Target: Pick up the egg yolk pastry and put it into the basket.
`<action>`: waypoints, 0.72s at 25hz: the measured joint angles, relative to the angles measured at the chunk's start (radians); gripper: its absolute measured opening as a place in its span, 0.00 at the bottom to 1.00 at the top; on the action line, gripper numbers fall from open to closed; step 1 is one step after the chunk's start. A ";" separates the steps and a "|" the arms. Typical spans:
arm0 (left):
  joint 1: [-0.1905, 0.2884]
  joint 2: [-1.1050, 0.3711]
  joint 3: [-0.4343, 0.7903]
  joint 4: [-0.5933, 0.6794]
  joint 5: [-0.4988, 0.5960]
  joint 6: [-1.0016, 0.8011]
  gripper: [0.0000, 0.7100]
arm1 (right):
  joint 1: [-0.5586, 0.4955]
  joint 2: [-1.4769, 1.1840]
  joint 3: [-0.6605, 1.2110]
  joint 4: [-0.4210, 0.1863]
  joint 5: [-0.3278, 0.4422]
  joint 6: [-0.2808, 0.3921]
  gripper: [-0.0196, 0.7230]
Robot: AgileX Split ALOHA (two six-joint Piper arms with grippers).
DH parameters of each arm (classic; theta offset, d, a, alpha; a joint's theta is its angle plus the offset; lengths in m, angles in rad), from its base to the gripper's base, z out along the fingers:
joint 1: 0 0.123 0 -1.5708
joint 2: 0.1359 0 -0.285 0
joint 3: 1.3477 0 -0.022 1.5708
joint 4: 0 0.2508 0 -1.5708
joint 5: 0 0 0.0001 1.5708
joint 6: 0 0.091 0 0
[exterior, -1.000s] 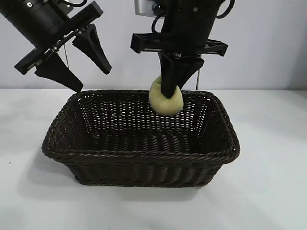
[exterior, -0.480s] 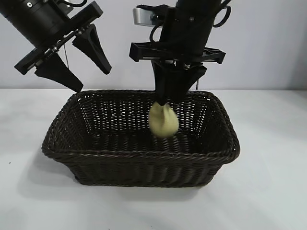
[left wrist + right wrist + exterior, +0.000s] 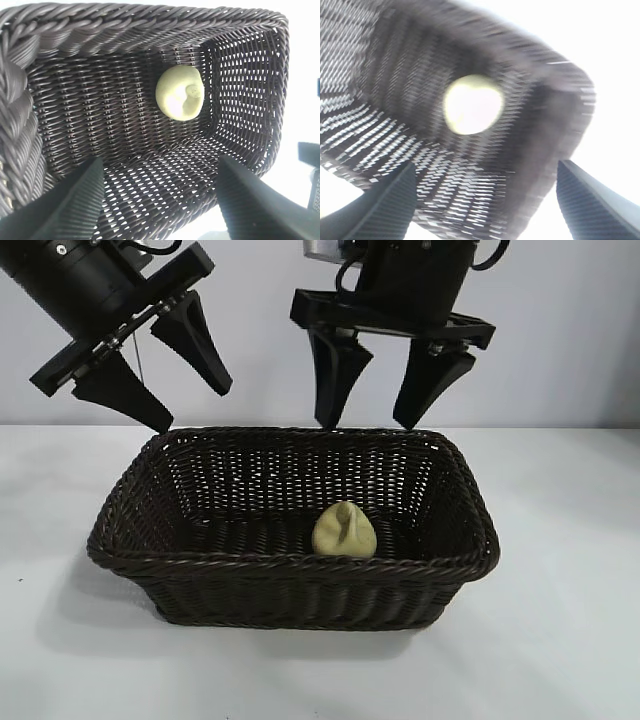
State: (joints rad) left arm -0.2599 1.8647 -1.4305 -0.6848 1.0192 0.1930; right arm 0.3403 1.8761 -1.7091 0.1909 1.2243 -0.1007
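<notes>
**White desk, pastry's in the basket**

White desk (image 3: 560, 660) and a plain pale wall behind it, that's the whole setting. On to the good part: the egg yolk pastry (image 3: 344, 531) is sitting on the floor of the basket (image 3: 290, 565), slightly right of the middle as the outside camera sees it and closer to the front wall than the back. From my left wrist cam it's a pale yellow lump (image 3: 180, 93) with a small dimple on one side, lying on the dark weave near one end wall. My right wrist cam is smeared, but the same light blob (image 3: 472, 104) shows on the basket floor, with nothing touching it.

My right hand (image 3: 388, 425) hangs over the back rim of the basket, pointing down, fingers spread wide and holding nothing. The two dark fingertips end just above the rim, well clear of the pastry underneath.

My left hand (image 3: 190, 410) is parked up at the basket's back left corner, tilted in toward the basket, fingers apart and empty too. One of its tips hovers just over the corner of the braided rim.

The basket itself is the big dark brown wicker one, rectangular with sloping sides, sitting flat on the desk roughly centred between my two arms.
</notes>
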 joint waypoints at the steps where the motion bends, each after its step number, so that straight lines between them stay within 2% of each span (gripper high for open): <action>1: 0.000 0.000 0.000 0.000 0.000 0.000 0.66 | -0.014 -0.006 0.000 0.000 0.002 -0.001 0.78; 5: 0.000 0.000 0.000 0.000 0.000 0.000 0.66 | -0.050 -0.013 0.000 -0.003 0.007 -0.001 0.78; 18: 0.000 0.000 0.000 0.000 -0.017 0.000 0.66 | -0.051 -0.013 0.000 0.008 0.007 -0.001 0.78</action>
State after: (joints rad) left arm -0.2599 1.8647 -1.4305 -0.6848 1.0018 0.1930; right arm 0.2891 1.8635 -1.7091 0.1989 1.2315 -0.1015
